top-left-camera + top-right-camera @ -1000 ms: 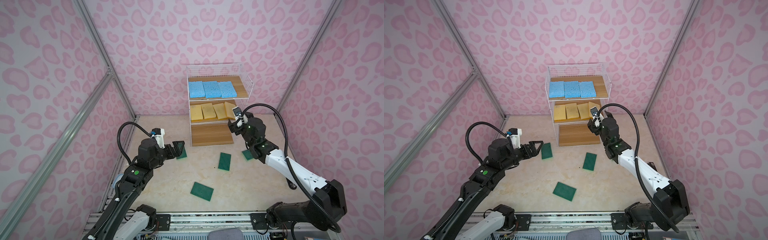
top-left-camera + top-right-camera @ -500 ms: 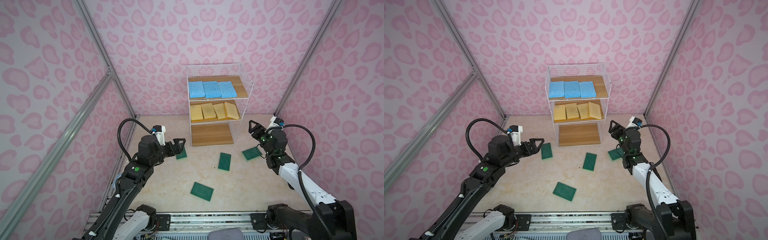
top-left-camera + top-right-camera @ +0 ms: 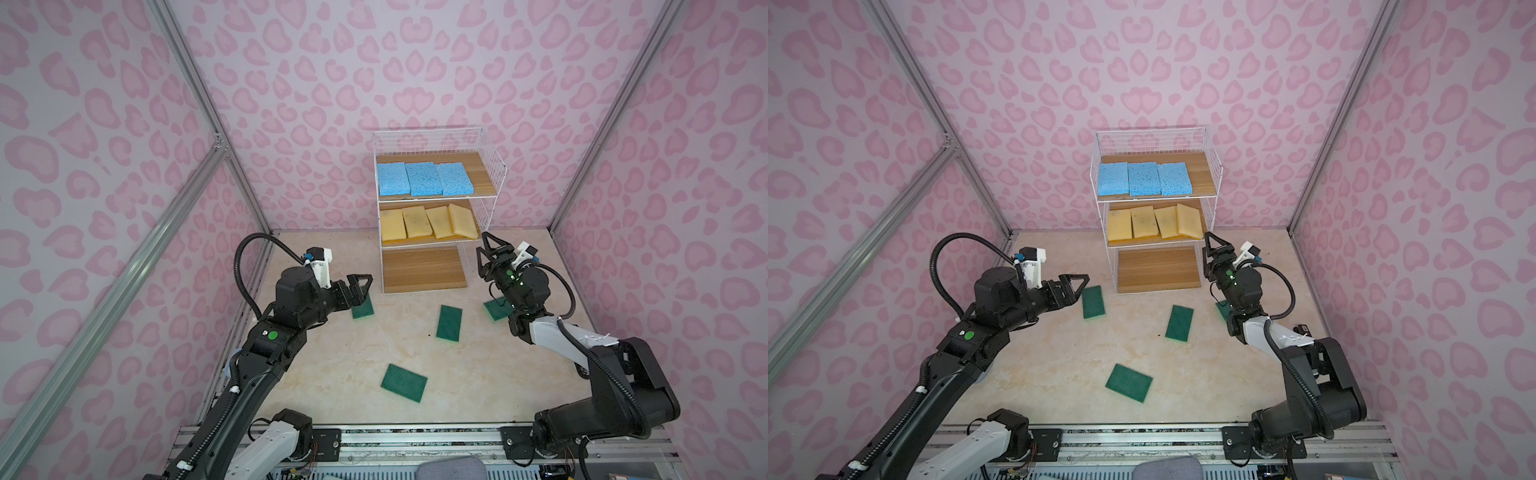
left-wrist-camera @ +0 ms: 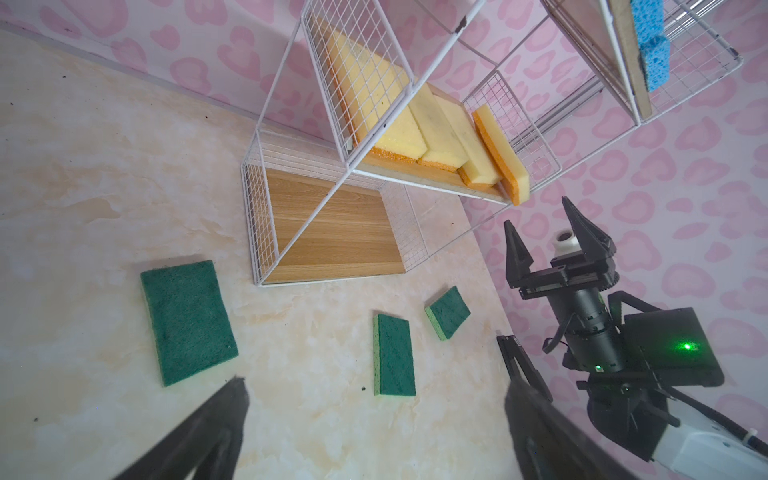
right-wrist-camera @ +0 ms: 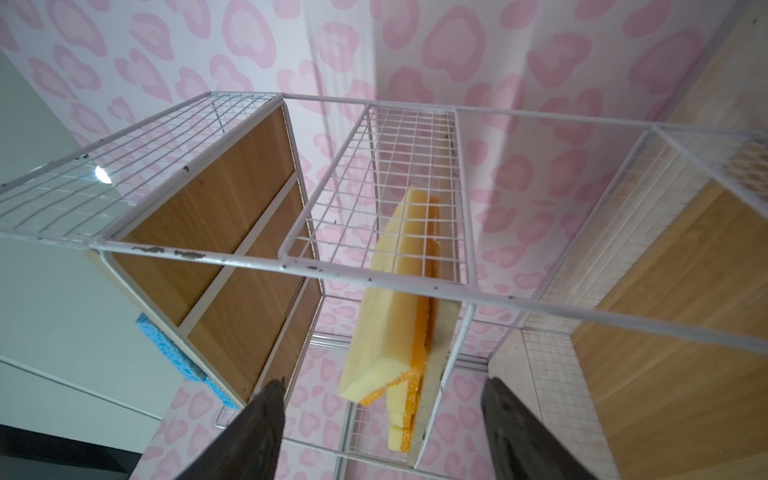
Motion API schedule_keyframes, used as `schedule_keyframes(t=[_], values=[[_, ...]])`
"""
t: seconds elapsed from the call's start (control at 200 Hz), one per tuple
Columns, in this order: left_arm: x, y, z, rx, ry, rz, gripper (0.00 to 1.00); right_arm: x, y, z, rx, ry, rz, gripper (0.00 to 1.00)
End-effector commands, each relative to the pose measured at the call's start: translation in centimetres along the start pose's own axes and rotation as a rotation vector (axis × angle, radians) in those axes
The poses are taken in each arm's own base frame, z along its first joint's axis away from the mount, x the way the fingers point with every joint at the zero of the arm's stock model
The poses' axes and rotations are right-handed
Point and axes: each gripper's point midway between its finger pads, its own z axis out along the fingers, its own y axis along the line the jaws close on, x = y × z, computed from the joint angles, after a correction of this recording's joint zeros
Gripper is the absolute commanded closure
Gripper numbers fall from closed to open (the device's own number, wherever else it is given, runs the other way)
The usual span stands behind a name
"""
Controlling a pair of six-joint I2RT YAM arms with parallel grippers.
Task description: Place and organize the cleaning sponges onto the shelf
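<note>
Right end effector [image 3: 485, 246]: jaws apart, empty, pointing about level beside the shelf [image 3: 482, 178]. Left end effector [image 3: 1082, 286]: apart, above the table [image 3: 332, 365]. Only left wrist view shows whole the green sponge [image 4: 448, 312] under my right arm [image 3: 552, 336].

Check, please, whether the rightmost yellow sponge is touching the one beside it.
Touching: in the left wrist view the rightmost yellow sponge leans on its neighbour.

— Can anything slide onto the shelf's [image 3: 492, 183] bottom board [image 3: 424, 268]?
— Yes: its front stands open, centre of both top views; wire mesh [image 4: 257, 224] closes the sides.
— Floor in front?
— Four green sponges [image 3: 449, 323] scattered, clear gaps between; the yellow sponges [image 3: 428, 222] fill the middle board [image 4: 415, 176].
</note>
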Motion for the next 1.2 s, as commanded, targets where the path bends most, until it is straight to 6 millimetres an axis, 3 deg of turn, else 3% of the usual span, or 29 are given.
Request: schedule_keyframes(t=[0.0,0.5,0.935,1.195], values=[[-0.5,-0.3,-0.3,0.004,-0.009,0.01,0.02,-0.1,3.3,0.5,-0.153,-0.043,0.081,0.26],[-0.2,0.4,-0.5,-0.011,-0.008,0.002,0.02,0.5,1.5,2.2,-0.083,-0.057,0.109,0.34],[-0.1,0.7,-0.7,-0.017,-0.012,-0.008,0.02,0.8,0.1,3.5,-0.037,-0.049,0.114,0.47],[-0.1,0.8,-1.1,-0.025,-0.019,-0.008,0.02,0.9,0.0,4.0,-0.034,-0.044,0.098,0.65]])
